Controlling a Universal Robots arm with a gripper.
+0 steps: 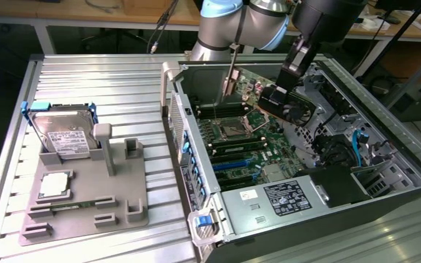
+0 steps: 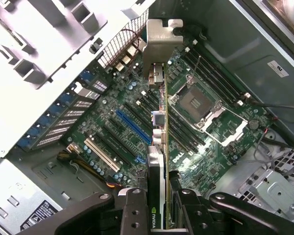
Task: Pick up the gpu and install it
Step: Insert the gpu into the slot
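Gripper: gripper [image 2: 159,208] is clamped on the gpu [image 2: 157,152], one finger on each face, holding it near the middle of its length.
Gpu: hangs edge-down above the motherboard [image 1: 258,148], inside the open computer case [image 1: 203,82]. It does not look seated in any slot.
Slots: blue slot [image 2: 132,125] lies on the motherboard just beside the card's line, not under it.
Risk, misalignment: if the card comes down off-line, its edge would land on the small parts between the slots and not in a slot.
Risk, tilt: with only the middle gripped, either end could dip or lift, so one corner enters first and jams.
Risk, bracket: the metal tongue sits near the case wall at the motherboard's rear edge and could snag there.
Risk, slip: pushing down against a tight slot could make the card slide between the fingers.
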